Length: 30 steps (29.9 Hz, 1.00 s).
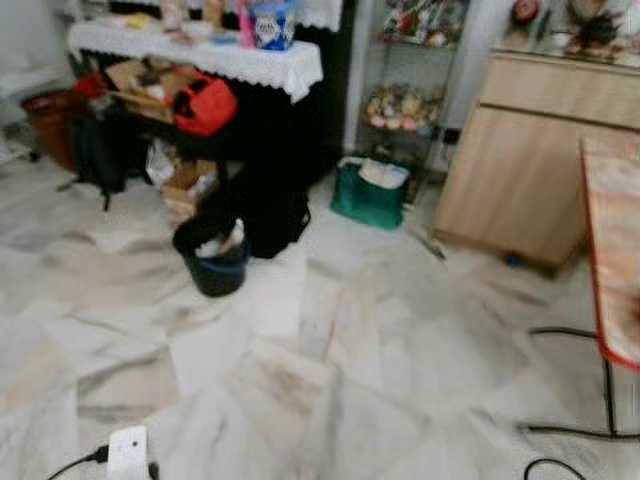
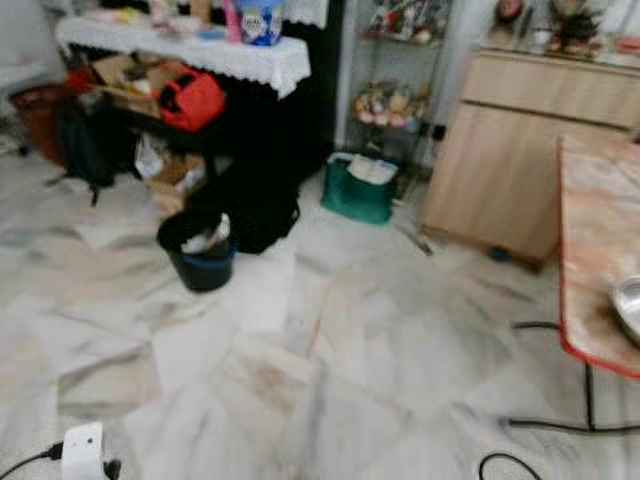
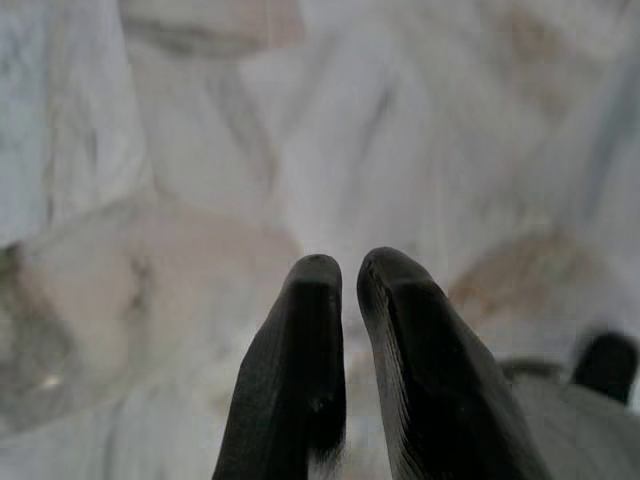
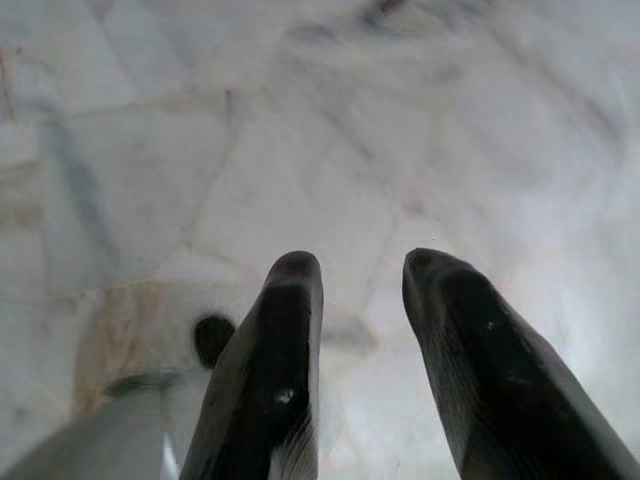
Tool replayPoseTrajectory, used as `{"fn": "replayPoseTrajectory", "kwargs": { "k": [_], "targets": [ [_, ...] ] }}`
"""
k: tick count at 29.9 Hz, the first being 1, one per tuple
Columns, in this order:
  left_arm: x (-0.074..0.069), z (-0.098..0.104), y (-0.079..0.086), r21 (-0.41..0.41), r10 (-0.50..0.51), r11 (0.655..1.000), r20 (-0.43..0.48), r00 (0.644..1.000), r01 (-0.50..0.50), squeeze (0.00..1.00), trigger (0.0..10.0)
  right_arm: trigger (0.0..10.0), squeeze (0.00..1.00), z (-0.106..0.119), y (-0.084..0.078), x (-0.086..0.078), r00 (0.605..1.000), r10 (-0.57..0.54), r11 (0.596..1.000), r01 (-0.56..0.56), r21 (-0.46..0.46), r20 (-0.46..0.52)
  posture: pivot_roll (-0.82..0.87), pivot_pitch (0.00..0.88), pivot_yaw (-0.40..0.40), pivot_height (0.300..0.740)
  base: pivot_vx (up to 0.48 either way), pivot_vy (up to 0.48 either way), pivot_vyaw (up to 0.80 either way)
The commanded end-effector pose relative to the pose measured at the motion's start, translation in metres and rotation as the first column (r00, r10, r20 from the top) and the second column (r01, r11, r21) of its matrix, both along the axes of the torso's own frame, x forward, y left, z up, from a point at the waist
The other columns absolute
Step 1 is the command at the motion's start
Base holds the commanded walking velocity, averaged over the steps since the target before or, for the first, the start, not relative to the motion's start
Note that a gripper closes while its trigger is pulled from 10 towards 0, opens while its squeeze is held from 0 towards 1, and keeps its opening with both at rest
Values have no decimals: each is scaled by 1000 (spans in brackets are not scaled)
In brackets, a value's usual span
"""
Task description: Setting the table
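Note:
The dining table [image 2: 592,250], with a pale patterned top and a red edge, stands at the far right. A metal bowl [image 2: 630,310] rests on it near the front edge, cut off by the frame. Both arms hang over the marble floor. In the left wrist view my left gripper [image 3: 350,268] is shut, its fingertips almost touching, with nothing held. In the right wrist view my right gripper [image 4: 360,265] is open with only floor between its fingers. The head views are blurred.
A black bucket [image 1: 212,258] stands on the floor at centre left, with a green bag [image 1: 368,195] beyond it. A dark table with a white lace cloth [image 1: 230,58] and a red bag [image 1: 205,105] lies far left. A wooden cabinet [image 1: 530,170] stands behind the dining table. Cables [image 1: 570,432] and a white plug [image 1: 127,452] lie near my feet.

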<state>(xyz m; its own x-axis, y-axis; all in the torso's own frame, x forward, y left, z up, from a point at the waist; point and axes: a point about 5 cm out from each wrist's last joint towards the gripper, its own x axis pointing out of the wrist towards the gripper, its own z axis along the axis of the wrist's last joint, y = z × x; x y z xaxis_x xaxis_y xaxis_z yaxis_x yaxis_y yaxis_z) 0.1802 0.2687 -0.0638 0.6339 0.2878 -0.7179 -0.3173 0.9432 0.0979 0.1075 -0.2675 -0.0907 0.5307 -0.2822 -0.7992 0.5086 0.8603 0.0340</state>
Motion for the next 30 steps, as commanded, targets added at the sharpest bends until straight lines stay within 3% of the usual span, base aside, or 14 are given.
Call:
{"fn": "replayPoseTrajectory", "kwargs": {
  "k": [1,10,24,30],
  "targets": [
    [2,-1,-4,-2,-15,1000,-7,1000,15,0,10000,10000,0,0,-5,-4,1000,-20,1000,20,-7,-14,91,103,-2,740,0,0,-694],
    [3,0,-4,-3,-17,1000,-4,1000,17,0,10000,10000,0,1,-6,-3,1000,-30,1000,30,-8,-7,93,103,-1,740,0,0,-684],
    [5,0,-5,3,-22,1000,-2,1000,22,0,10000,10000,0,2,-6,-3,999,-46,999,46,-11,11,91,103,-4,740,0,-39,0],
    [4,0,-5,3,-20,1000,-1,1000,20,0,10000,10000,0,2,-7,-3,998,-54,998,54,-11,14,90,104,-5,740,0,0,-380]
  ]
}}
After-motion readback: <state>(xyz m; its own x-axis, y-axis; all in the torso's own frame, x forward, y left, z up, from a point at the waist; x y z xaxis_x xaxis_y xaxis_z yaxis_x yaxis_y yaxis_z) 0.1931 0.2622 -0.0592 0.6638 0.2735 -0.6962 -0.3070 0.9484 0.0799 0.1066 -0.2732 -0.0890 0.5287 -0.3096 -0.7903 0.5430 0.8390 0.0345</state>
